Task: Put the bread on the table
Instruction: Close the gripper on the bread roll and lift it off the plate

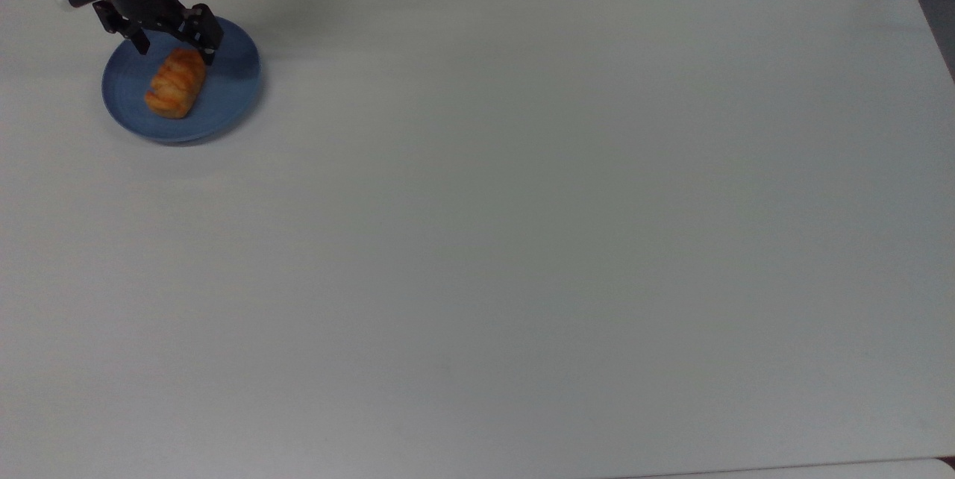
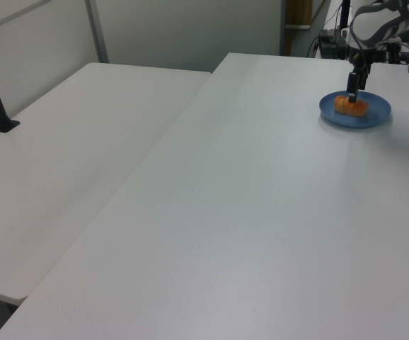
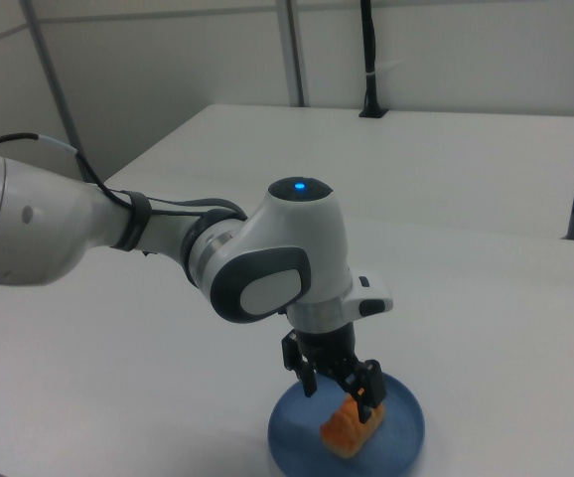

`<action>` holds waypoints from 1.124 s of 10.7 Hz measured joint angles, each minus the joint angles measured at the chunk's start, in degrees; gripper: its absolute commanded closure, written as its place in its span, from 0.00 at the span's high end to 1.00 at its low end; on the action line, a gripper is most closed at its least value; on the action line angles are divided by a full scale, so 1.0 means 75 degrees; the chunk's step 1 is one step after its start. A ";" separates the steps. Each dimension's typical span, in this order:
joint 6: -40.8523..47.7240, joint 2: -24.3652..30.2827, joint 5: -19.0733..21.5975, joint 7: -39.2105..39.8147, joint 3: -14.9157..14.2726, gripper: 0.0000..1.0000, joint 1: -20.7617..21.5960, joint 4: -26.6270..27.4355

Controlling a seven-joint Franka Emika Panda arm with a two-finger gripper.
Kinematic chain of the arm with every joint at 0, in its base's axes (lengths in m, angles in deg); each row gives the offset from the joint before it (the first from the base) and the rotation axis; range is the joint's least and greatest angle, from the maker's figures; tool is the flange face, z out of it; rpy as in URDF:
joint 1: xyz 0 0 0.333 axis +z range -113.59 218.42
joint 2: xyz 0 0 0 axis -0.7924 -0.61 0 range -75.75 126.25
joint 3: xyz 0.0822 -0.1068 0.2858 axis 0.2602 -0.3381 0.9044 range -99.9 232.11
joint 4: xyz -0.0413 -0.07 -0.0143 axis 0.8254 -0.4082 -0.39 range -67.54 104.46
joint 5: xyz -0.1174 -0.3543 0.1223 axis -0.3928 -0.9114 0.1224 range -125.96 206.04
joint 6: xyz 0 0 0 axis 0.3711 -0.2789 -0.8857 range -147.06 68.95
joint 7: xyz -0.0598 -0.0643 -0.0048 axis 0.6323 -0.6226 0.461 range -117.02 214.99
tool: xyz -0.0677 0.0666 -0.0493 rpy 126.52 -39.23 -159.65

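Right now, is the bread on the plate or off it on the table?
On the plate. The bread lies inside the blue plate, with the open claw at its far end, fingers not closed on it.

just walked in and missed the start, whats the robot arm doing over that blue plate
A single robot arm is reaching for the bread, a small golden loaf lying on a blue plate near one corner of the white table. Its gripper is open and sits at the end of the loaf nearer the arm, one finger beside the loaf, not closed on it. The bread is on the plate, not yet lifted, so moving it onto the table has not begun.
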 measured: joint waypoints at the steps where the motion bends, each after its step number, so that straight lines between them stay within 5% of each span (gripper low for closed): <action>1: -0.0198 -0.0102 0.0000 0.0000 0.0000 1.00 -0.0033 0.0001; 3: -0.0423 -0.0281 0.0000 0.0000 0.0000 0.93 -0.0085 0.0002; 12: -0.0973 -0.0607 0.0001 0.0000 0.0043 0.29 -0.0079 0.0133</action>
